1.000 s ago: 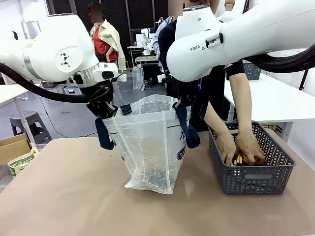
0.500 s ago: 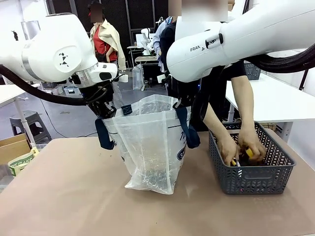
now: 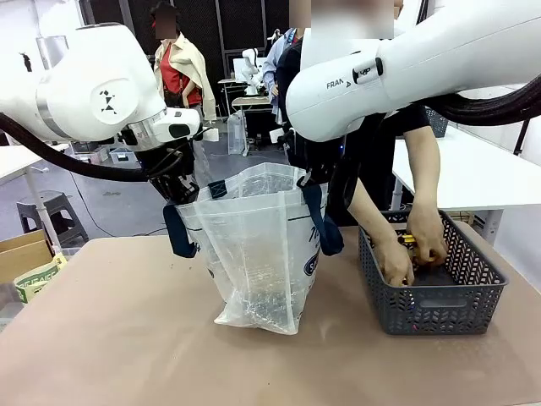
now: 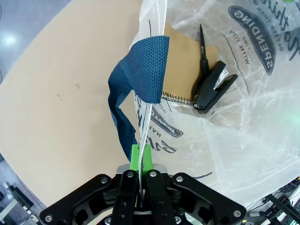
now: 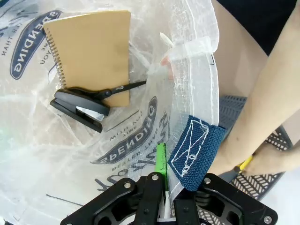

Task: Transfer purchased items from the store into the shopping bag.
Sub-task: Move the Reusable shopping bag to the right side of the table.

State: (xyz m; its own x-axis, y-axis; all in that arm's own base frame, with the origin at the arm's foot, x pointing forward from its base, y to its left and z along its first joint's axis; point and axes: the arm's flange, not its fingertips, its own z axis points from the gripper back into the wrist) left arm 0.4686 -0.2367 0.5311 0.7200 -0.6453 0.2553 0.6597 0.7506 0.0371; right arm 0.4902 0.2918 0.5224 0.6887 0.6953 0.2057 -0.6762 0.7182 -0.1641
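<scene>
Hands [image 3: 395,260] low in basket [image 3: 439,309] — forearms [image 3: 420,169] steep

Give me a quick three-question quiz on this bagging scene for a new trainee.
1. True or false: the left gripper is shut on the rim of the bag.
2. Where are the person's hands? A: in the basket. B: in the bag. C: flat on the table.
3. Fill in: the bag holds a black stapler and a brown spiral-bound ____.
Key: 1 true; 2 A; 3 notebook.
</scene>
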